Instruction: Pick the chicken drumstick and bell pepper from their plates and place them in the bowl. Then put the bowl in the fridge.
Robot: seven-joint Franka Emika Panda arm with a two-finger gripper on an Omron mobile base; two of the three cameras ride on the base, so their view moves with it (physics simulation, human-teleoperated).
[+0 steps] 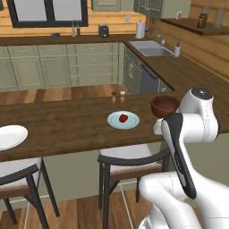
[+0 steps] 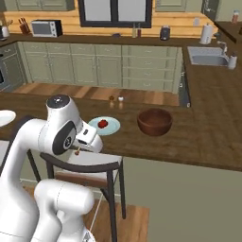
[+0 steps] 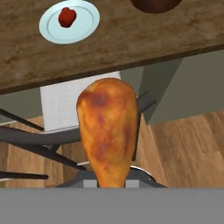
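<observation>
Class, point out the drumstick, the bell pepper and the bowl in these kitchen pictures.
drumstick (image 3: 107,131), hand view, middle of its thick browned end.
bell pepper (image 1: 123,118), left base view, middle of the red lump.
bowl (image 2: 154,124), right base view, outer wall.

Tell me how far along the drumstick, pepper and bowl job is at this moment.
Done: the chicken drumstick is off its plate, held in the gripper over the chair, short of the counter. In hand: carrying it to the bowl, which looks empty. Left: the bell pepper sits on the pale blue-green plate; the bowl stands on the counter, not in a fridge.
</observation>
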